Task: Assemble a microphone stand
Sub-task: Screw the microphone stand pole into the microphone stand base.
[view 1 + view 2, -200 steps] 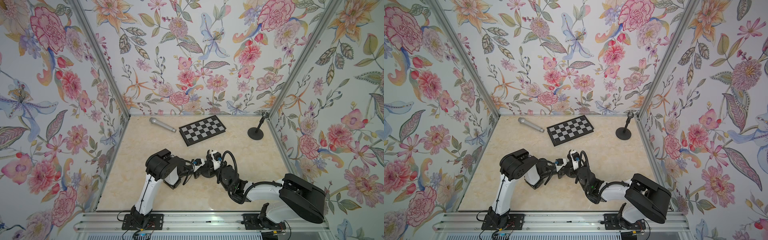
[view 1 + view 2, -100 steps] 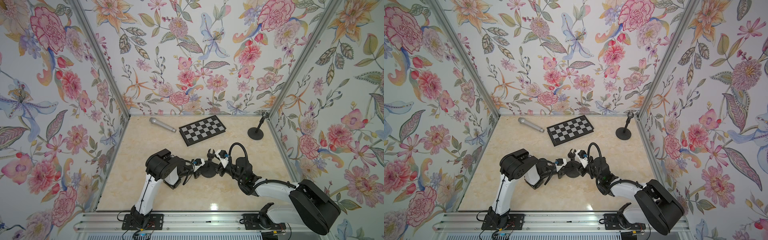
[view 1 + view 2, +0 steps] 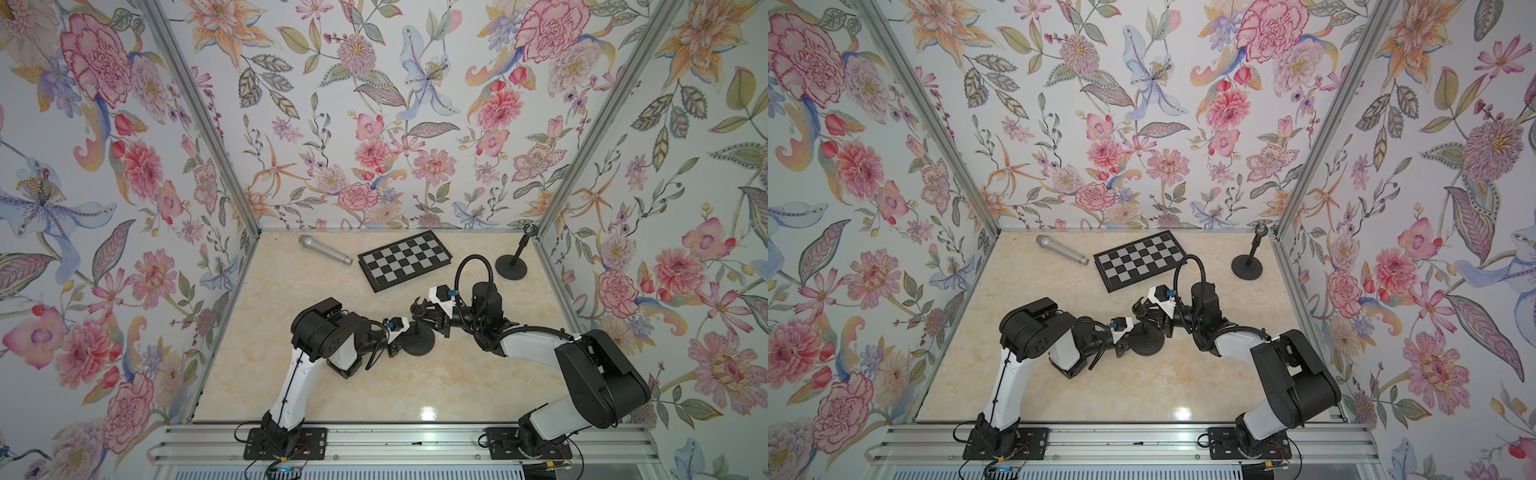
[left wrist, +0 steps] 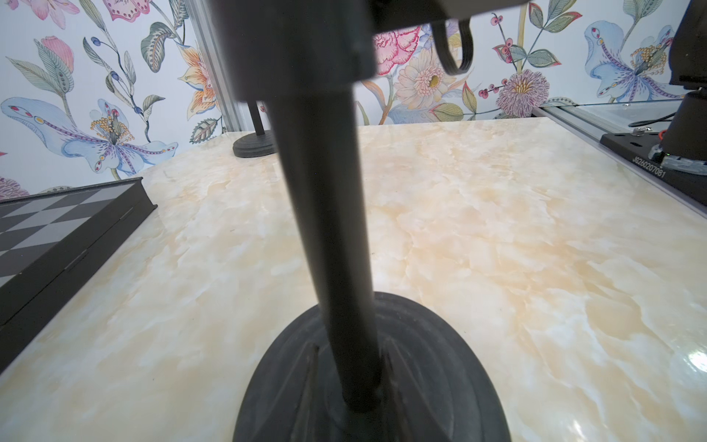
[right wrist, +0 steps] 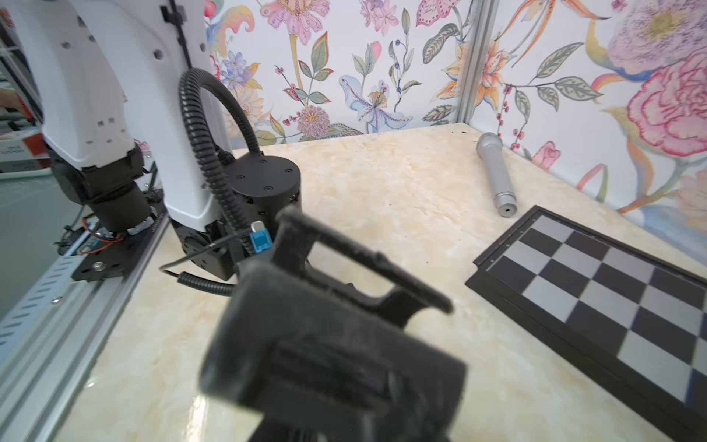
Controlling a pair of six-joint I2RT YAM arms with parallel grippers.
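Note outward swing of right arm since one second ago, with wrist now reaching in from the right of the stand. Note no shift of left arm or stand.

Top views:
- Locate right gripper (image 3: 427, 312) clamped tight on mic clip (image 3: 418, 306) at the top of the pole.
- Locate left gripper (image 3: 404, 335) lower down, reaching in from the opposite side, just above round base (image 3: 419, 343).
- Confirm same stacking of mic clip (image 3: 1140, 308) over base (image 3: 1147, 344).
- Find microphone (image 3: 325, 249) lying flat, well apart at the back, long axis slanting from the back-left corner toward chessboard (image 3: 405, 259), nearer to left arm.
- Disregard second stand (image 3: 513, 264) in the back-right corner.

Left wrist view:
- See pole (image 4: 333, 237) upright, seated in base (image 4: 428, 382), very close.
- Read as a narrow grip low on the pole. Treat as judgement, with fingers barely showing.

Right wrist view:
- See mic clip (image 5: 344, 298) blurred across the foreground, hiding the fingers.

Judged step: threading mic clip onto pole.
- Keep clip axis in line with the upright pole.
- Turn with right, brace with left.
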